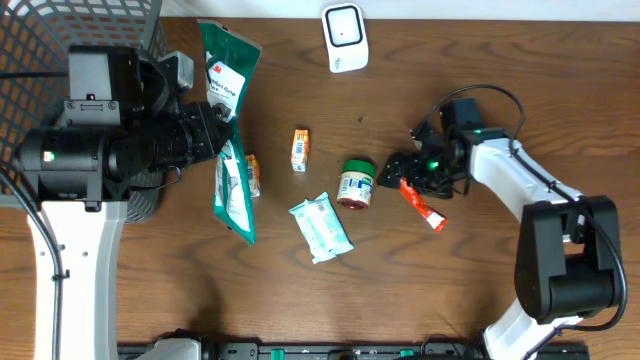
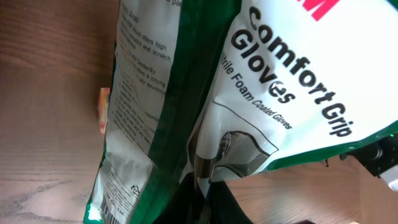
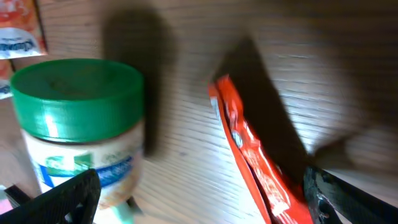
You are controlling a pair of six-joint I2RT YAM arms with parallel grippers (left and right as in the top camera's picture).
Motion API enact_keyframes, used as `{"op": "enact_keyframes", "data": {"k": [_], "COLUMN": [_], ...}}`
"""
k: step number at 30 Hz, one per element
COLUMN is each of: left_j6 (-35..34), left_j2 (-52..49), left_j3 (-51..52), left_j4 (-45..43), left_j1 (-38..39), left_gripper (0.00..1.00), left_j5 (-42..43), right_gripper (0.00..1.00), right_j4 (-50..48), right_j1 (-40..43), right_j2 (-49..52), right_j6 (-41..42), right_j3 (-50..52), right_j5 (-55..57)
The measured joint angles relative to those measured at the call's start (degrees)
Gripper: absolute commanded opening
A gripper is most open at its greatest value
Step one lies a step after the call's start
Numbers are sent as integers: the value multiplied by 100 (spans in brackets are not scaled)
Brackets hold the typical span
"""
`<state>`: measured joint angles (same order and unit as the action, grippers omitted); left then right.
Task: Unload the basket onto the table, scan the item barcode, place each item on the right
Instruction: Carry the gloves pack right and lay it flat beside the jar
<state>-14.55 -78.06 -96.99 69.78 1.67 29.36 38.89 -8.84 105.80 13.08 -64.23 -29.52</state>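
Observation:
A green-and-white glove package hangs from my left gripper, which is shut on its middle; the lower half droops toward the table. In the left wrist view the "Comfort Grip Gloves" face and the printed back fold around the pinch of the left gripper. The white scanner stands at the far edge. My right gripper is open, low over the end of a red packet beside a green-lidded jar, holding nothing.
A small orange box, a white-blue pouch and an orange item lie mid-table. The jar and red packet sit right of centre. A wire basket fills the far left corner.

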Motion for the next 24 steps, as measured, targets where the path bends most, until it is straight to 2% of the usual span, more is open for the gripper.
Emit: {"op": "enact_keyframes", "data": {"k": [7,10,15,19,24], "left_j6": [0,0,-61,-166,-216], "left_j2": [0,0,-59,-317,-1062], "left_j3": [0,0,0,0,0], "left_j4": [0,-9,-260,-918,-2597], "left_j1": [0,0,192,807,2015], "left_gripper": [8,8,7,8,8], "left_j5": [-2,-9,-118,-275,-352], "right_gripper": [99,99,99,99,99], "right_j4": [-35,605,1764,2155,2358], "right_j1": [-98,170,990,1735,2579], "right_j2": [0,22,39,39,42], "right_j6": [155,85,-350,-570,-660], "right_j3": [-37,-341,-1419,-1937,-1956], "right_j5": [-33,-72,-118,-149,-144]}}
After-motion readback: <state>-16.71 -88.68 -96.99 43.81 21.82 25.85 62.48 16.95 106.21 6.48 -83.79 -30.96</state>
